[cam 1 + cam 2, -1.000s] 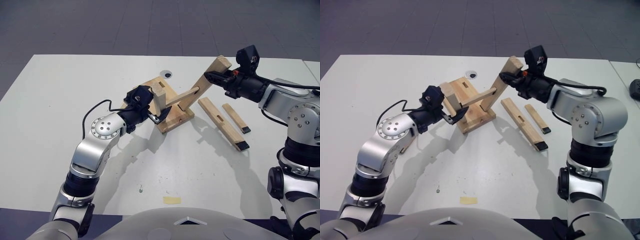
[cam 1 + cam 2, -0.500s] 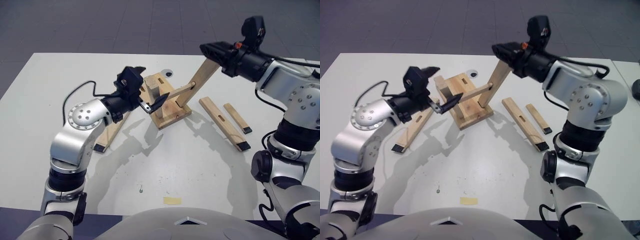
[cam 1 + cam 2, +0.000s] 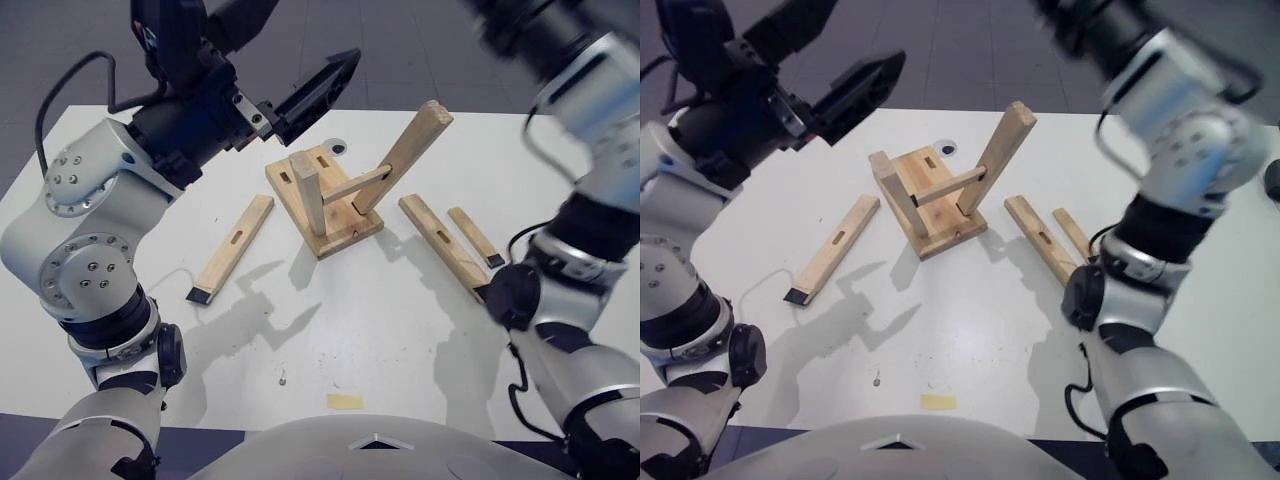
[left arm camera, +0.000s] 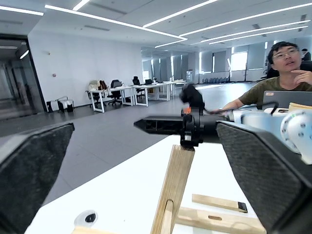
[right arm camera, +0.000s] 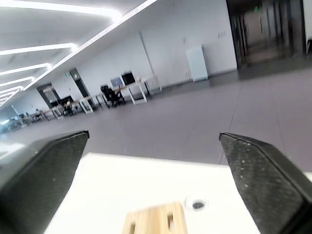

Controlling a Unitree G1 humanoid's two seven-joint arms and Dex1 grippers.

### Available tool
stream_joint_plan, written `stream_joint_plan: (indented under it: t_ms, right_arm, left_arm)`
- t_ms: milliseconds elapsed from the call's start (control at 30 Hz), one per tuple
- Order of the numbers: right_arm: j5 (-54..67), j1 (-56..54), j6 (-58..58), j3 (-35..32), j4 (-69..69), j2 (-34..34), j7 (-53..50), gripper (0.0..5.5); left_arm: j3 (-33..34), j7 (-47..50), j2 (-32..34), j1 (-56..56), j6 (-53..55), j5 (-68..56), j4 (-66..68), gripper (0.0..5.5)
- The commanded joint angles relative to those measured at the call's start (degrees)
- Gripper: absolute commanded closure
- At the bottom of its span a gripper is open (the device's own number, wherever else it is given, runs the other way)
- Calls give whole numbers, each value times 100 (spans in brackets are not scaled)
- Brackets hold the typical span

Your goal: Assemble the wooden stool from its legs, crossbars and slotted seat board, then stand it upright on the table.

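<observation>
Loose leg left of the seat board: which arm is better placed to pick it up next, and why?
Likely the left. The loose leg lies on the left arm's side of the seat board; the left gripper is open. The right gripper, also open, would have to reach across the standing legs.

Yellow tape scrap (image 3: 344, 401) on white table (image 3: 110, 150)

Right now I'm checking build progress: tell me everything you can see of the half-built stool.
The stool is pale bare wood, half built. Its slotted seat board lies flat on the white table. One leg stands upright from the board; a second leg leans away to the right. A crossbar joins the two. Only the table visibly touches it.
</observation>
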Motion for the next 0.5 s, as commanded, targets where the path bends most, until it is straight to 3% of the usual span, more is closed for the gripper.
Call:
stream_joint_plan:
  t_ms: [33,367,500]
  right_arm:
    - [-446,838,-92,646,558,207,91,11]
    - [908,405,-859,-849,316,609,-139,11]
    - [1163,563,-1183,-1088,-114,172,238,11]
  left_arm:
    - [-338,105,-76,300,-135,243,166,10]
    - [-367,491,-236,341,-420,497,450,10]
    - [-31,662,-359,124,-517,216,524,10]
